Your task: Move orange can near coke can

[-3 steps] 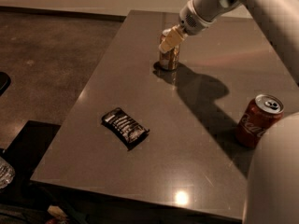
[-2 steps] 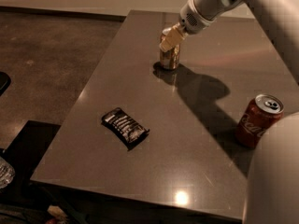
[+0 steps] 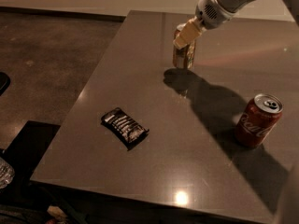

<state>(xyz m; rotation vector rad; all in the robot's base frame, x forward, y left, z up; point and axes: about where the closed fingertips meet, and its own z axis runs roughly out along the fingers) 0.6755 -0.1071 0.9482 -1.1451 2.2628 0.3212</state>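
Camera view, fingers (image 3: 184, 34) clamped on upright orange can (image 3: 184, 58), coke can (image 3: 257, 123) well apart

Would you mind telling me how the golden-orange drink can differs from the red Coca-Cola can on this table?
The golden-orange and silver drink can is held at its top by the gripper, far across; the red Coca-Cola can stands free in the foreground, silver top showing. Both are upright.

The only lettering I could read was the white Coca-Cola script on the coke can (image 3: 258, 121). It stood well apart from the jaws of my gripper (image 3: 184, 35), which clasped the orange can (image 3: 183, 56), whose markings were illegible.
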